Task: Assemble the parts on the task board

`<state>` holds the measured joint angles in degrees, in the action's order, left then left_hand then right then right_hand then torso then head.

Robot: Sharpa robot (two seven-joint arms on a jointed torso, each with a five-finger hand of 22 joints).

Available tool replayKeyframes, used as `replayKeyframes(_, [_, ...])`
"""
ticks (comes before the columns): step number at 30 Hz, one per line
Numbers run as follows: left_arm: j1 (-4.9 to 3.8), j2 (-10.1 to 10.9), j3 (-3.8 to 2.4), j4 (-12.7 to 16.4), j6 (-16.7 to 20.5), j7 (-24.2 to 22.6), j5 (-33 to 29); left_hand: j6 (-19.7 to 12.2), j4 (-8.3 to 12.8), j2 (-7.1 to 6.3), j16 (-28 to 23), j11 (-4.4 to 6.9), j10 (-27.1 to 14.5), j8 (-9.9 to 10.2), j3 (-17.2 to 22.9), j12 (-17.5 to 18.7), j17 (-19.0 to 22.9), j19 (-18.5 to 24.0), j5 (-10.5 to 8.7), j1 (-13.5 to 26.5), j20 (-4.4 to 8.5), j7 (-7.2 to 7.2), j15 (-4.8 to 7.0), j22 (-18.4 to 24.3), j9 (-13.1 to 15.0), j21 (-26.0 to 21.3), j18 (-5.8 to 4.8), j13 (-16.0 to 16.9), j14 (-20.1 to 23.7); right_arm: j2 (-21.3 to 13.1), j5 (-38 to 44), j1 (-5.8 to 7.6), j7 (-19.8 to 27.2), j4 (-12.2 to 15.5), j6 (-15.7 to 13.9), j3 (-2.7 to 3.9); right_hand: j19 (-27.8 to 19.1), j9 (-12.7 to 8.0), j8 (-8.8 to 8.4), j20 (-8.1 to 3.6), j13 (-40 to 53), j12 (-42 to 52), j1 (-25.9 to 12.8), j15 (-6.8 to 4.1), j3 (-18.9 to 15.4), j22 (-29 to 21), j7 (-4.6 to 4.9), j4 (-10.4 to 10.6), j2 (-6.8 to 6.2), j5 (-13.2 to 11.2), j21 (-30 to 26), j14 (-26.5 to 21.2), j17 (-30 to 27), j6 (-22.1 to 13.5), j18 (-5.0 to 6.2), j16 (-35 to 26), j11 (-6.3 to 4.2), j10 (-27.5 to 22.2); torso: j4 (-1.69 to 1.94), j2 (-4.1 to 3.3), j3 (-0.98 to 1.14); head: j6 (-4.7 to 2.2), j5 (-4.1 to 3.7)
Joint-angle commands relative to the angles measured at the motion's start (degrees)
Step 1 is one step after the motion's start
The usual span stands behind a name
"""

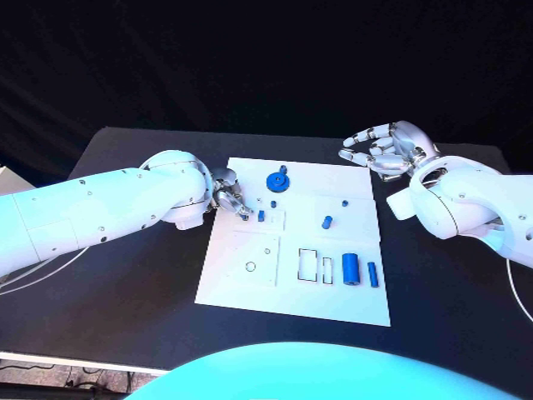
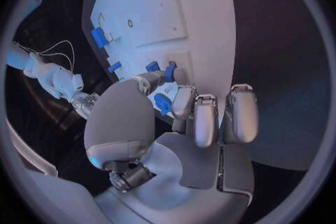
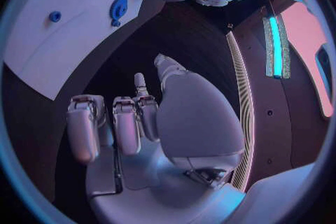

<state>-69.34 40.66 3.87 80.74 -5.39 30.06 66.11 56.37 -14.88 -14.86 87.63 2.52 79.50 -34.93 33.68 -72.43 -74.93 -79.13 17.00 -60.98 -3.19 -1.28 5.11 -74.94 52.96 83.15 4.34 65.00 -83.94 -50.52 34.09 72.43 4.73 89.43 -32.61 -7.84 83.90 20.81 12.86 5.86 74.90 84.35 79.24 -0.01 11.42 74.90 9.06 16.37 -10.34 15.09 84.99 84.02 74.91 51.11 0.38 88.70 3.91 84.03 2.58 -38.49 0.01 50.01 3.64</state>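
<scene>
— What lies on the matte black tabletop (image 1: 122,292)?
— The flat white task board (image 1: 293,300), with a round blue gear (image 1: 277,181) and smooth cylinders (image 1: 352,267).
— The hands?
— The left hand (image 1: 231,198) pinches a small blue peg (image 1: 261,215) at the board's left edge. The right hand (image 1: 386,150) holds nothing, its fingers curled.

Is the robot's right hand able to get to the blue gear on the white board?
Probably yes. The right hand hovers empty just off the task board, and nothing stands between it and the blue gear.

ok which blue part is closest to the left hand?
The small upright blue peg on the task board, right beside the left hand fingertips. The gear, the other peg and the two cylinders lie farther off.
</scene>
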Motion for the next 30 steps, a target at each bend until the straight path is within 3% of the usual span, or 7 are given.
replayKeyframes(1, [0.43, -0.12, 0.35, 0.03, -1.22, 0.71, -0.71, 0.40, -0.50, 0.37, -0.01, -0.02, -0.38, 0.25, -1.31, 0.18, -9.99, 0.28, -0.02, -0.13, -0.12, 0.02, 0.17, -2.35, -0.12, -0.19, -0.96, -0.07, -4.76, -0.01, 0.41, -0.04, 0.71, 0.07, 0.66, 0.01, 3.35, -0.06, 0.21, 0.22, 9.88, -0.25, -0.52, 0.13, 0.28, 11.53, 0.05, -0.01, 0.13, 0.26, -0.33, 5.04, 11.28, -0.48, 0.97, -0.28, 0.45, 0.54, -0.02, 0.01, 0.01, -0.01, -0.01])
replayKeyframes(8, [0.43, -0.14, 0.35, 0.08, -0.90, 0.72, -0.74, 0.50, -1.51, 0.37, -0.05, -0.08, -0.43, 0.36, -3.75, 0.21, -9.92, 0.28, -0.05, -0.41, -0.10, -0.05, 0.12, -2.34, -0.20, -0.23, -0.96, -0.14, -4.74, -0.01, 0.41, -0.04, 0.73, 0.08, 0.65, 0.01, 3.33, -0.08, 0.26, 0.22, 9.85, -0.29, -0.69, 0.12, 0.32, 11.49, 0.05, 0.01, 0.09, 0.25, -0.40, 5.02, 11.22, -0.52, 0.98, -0.31, 0.45, 0.51, -0.01, -0.01, 0.00, -0.01, -0.06])
replayKeyframes(30, [0.43, -0.13, 0.35, 0.49, 0.95, 0.49, -1.33, 0.51, -1.53, 0.92, -0.02, -0.04, -0.40, 0.41, -5.16, 0.11, -9.97, 0.35, -0.22, -2.02, -0.13, -0.01, 0.17, -2.27, -0.21, -0.31, -0.94, -0.02, -4.76, 0.03, 0.41, -0.04, 0.73, 0.03, 0.75, 0.01, 3.33, -0.08, 0.26, 0.22, 9.85, -0.29, -0.69, 0.12, 0.32, 11.49, 0.05, 0.01, 0.09, 0.25, -0.40, 5.02, 11.22, -0.52, 0.98, -0.31, 0.45, 0.51, 0.01, -0.01, 0.00, -0.01, -0.27])
